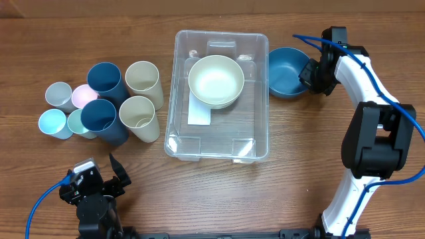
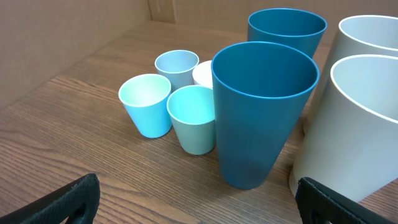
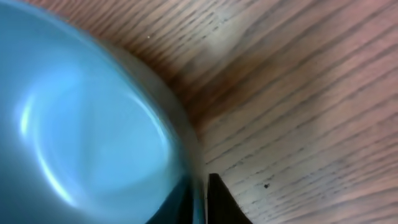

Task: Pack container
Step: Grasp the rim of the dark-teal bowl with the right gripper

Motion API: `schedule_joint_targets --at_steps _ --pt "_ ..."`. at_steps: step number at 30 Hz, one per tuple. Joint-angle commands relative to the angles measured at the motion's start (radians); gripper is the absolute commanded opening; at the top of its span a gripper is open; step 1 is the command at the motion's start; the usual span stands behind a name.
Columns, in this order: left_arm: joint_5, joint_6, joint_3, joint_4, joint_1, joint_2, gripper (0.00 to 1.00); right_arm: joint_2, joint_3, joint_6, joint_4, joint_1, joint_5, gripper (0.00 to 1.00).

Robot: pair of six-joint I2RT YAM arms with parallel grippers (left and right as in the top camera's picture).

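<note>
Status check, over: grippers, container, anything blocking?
Left gripper open, near the cups. Right gripper shut on blue bowl rim, beside container. Container holds one cream bowl. No obstruction seen.

The container (image 1: 259, 133) lies between left gripper (image 1: 101, 174) and right gripper (image 1: 309, 72).
A bowl (image 1: 216, 81) sits inside it; the second bowl (image 1: 285, 72) has its rim between the right gripper's fingers; cups (image 1: 99, 114) stand ahead of the left gripper.

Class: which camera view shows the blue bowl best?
Overhead: the whole blue bowl shows, beside the container, with the right gripper at its rim. The right wrist view shows only a blurred close-up of the rim, a finger on each side. The left wrist view shows none of it.
</note>
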Motion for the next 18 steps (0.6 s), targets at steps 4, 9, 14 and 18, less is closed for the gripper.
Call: schedule_joint_targets --at_steps 4,9,14,18 --pt "0.009 0.008 0.013 0.004 0.005 -0.005 1.00 -0.020 0.008 0.026 -0.026 0.002 0.109 0.04" --pt "0.009 0.008 0.013 0.004 0.005 -0.005 1.00 -0.231 0.067 0.045 -0.096 0.019 0.209 0.04" --pt "0.009 0.008 0.013 0.004 0.005 -0.005 1.00 -0.536 0.108 0.046 -0.066 0.141 0.196 0.04" --pt "0.009 0.008 0.013 0.002 0.005 -0.005 1.00 -0.611 0.108 0.040 -0.060 0.319 0.108 0.04"
